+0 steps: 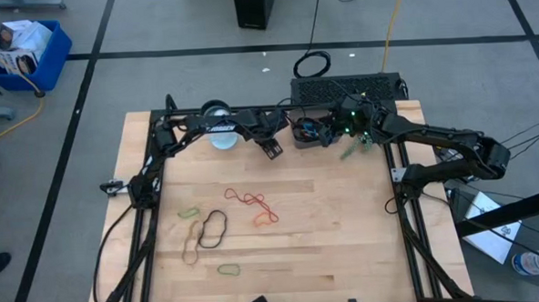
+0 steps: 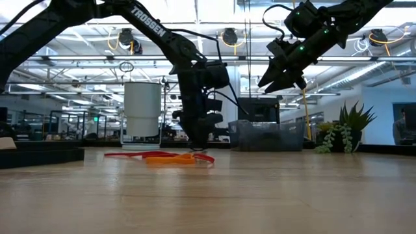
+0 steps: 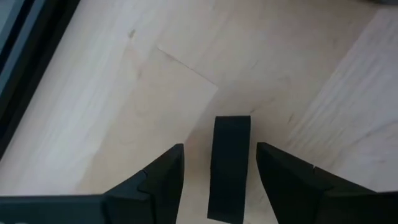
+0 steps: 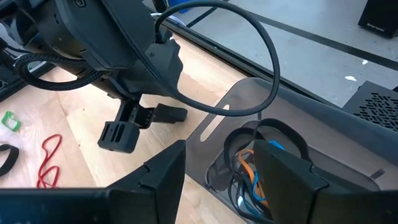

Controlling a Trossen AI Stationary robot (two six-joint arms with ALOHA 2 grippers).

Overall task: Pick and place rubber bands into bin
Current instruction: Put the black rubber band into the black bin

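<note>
Lying loose on pale wood, thin floppy rubber bands (image 1: 251,200); both jaws gape empty near the smoky bin (image 4: 348,149).

Rubber bands (image 1: 227,221) lie mid-table, the bin (image 1: 311,131) at the far edge holding others.

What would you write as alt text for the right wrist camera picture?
The smoky bin with blue, orange and black rubber bands inside, seen past the right gripper, fingers open. Beside the bin hangs the left gripper, open and empty, over the wooden table where red and green bands lie.
</note>
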